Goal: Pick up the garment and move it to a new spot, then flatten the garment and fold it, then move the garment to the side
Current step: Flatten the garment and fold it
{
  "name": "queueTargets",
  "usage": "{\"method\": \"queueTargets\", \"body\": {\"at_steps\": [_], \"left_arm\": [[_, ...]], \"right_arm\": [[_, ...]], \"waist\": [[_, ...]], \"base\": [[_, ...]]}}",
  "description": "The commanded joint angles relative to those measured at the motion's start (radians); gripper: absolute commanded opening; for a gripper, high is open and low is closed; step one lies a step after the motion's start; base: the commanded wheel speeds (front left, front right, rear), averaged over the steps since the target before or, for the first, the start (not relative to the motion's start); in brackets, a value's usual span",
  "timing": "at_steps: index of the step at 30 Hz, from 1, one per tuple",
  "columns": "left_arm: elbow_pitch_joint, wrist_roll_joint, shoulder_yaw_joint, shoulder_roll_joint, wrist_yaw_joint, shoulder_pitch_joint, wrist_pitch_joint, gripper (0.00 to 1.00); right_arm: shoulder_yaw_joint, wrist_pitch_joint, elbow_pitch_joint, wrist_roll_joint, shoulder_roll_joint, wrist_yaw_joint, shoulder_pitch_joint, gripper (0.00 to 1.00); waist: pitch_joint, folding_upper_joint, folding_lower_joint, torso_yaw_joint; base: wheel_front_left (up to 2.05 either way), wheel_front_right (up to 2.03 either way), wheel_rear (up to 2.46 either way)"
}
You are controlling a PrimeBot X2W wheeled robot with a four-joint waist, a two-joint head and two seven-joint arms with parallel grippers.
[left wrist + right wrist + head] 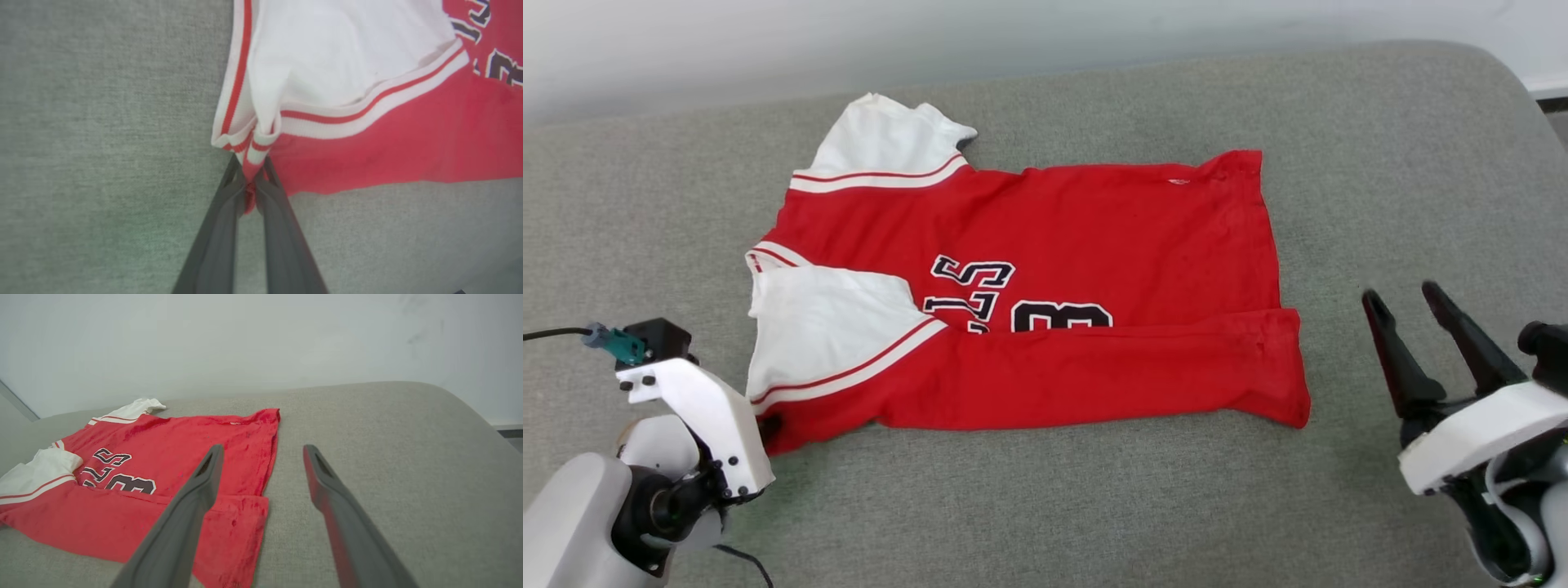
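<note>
The garment (1045, 294) lies spread on the grey cushion, a red top with white striped sleeves and dark numerals; its near long edge is folded up over the front. My left gripper (253, 179) is shut on the garment's near-left corner, where striped sleeve trim and red cloth bunch between the fingertips. In the head view the left gripper (768, 425) meets that corner (780, 433), its fingers hidden under the white wrist. My right gripper (1409, 310) stands open to the right of the garment, apart from it. The right wrist view shows the garment (171, 465) to the left of its spread fingers (204, 477).
The grey upholstered cushion (1380, 163) carries everything, its rounded right end falling off near a pale wall (1013, 33). A cable with a teal plug (613, 343) runs from my left wrist.
</note>
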Motion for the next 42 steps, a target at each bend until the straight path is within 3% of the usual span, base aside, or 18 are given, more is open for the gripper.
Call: {"method": "queueTargets", "body": {"at_steps": [1,7,12,18,28,30,31,42], "left_arm": [[-0.01,0.005,0.004,-0.004,-0.003,0.014,-0.014,0.0],[-0.131,0.044,0.022,0.02,0.02,0.033,-0.08,0.0],[-0.231,0.076,0.011,0.022,0.047,0.037,-0.095,0.0],[-0.29,0.1,-0.006,0.009,0.066,0.027,-0.1,0.0],[-0.276,0.098,-0.015,-0.016,0.066,0.017,-0.119,0.0],[-0.269,0.096,-0.016,-0.021,0.063,0.016,-0.124,0.0],[-0.266,0.095,-0.017,-0.023,0.06,0.015,-0.127,0.0],[-0.254,0.095,-0.004,-0.05,0.054,0.043,-0.198,0.0]], "right_arm": [[-0.011,0.023,0.01,0.007,-0.008,-0.001,0.012,1.0],[-0.052,0.311,0.066,0.07,-0.057,-0.001,0.01,1.0],[-0.03,0.506,0.088,0.115,-0.067,-0.001,-0.018,1.0],[0.004,0.608,0.15,0.132,-0.04,-0.001,-0.074,1.0],[0.113,0.652,0.267,0.193,0.003,0.0,-0.131,1.0],[0.127,0.65,0.282,0.205,0.001,0.0,-0.142,0.15],[0.132,0.65,0.288,0.213,0.0,0.0,-0.147,0.0],[0.155,0.586,0.29,0.247,-0.065,-0.001,-0.205,0.0]], "waist": [[-0.011,0.0,0.0,0.007],[-0.02,0.0,0.0,0.036],[0.0,0.0,0.0,0.065],[0.037,0.0,0.0,0.093],[0.067,0.0,0.0,0.114],[0.064,0.0,0.0,0.114],[0.063,0.0,0.0,0.114],[0.011,0.0,0.0,0.117]], "base": [[0.0,0.0,0.0],[0.0,0.0,0.0],[0.0,0.0,0.0],[0.0,0.0,0.0],[0.0,0.0,0.0],[0.0,0.0,0.0],[0.0,0.0,0.0],[0.0,0.0,0.0]]}}
